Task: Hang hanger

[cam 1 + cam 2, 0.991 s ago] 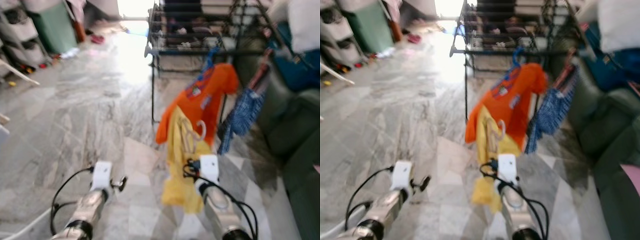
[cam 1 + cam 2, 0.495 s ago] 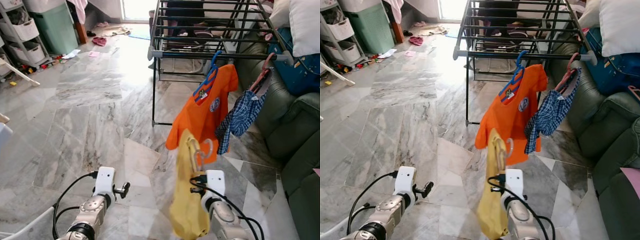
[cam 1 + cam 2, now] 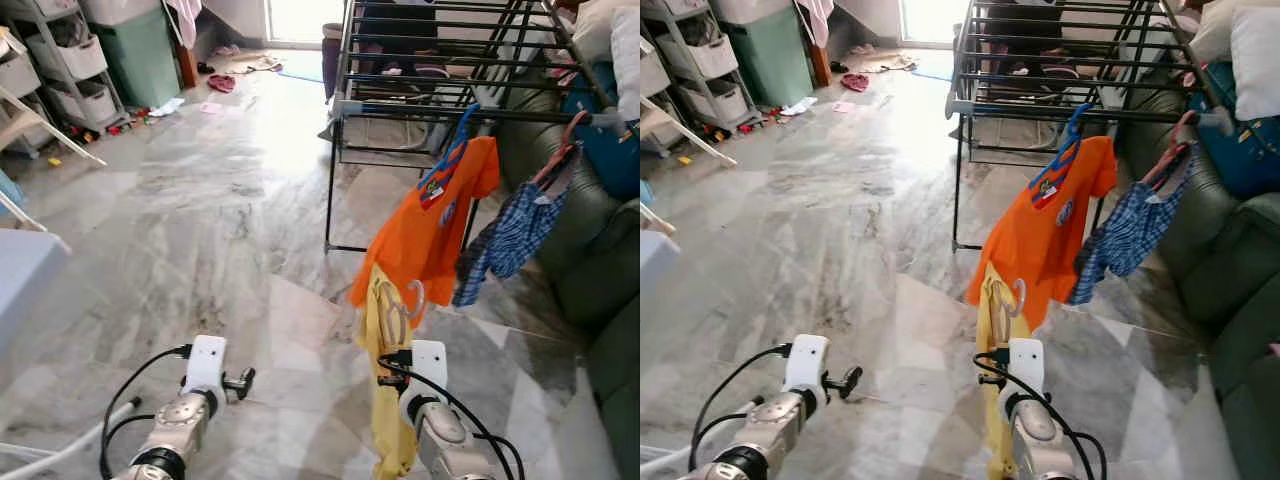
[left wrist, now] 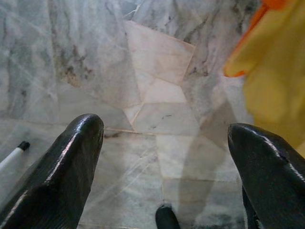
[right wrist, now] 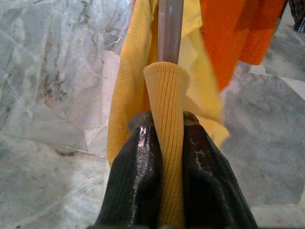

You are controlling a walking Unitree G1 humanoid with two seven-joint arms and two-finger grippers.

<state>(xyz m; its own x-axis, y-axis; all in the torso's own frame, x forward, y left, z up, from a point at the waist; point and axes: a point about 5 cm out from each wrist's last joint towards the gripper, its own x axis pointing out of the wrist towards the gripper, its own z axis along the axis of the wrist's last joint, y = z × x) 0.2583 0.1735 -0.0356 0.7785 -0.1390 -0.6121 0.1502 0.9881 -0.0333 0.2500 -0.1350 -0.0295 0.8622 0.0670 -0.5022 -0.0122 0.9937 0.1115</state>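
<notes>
The right gripper (image 5: 170,143) is pinching the hanger (image 3: 398,305) through the yellow shirt (image 3: 385,400), near, just short of the drying rack (image 3: 440,105). The left gripper (image 4: 164,162) is spread, holding nothing. Looks light and floppy to me; the ribbed collar seems a decent hold, and the cloth will probably swing

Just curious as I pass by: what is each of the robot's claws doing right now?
Left gripper: open, holding nothing, above the marble floor.
Right gripper: shut on the yellow garment and its hanger.
</notes>
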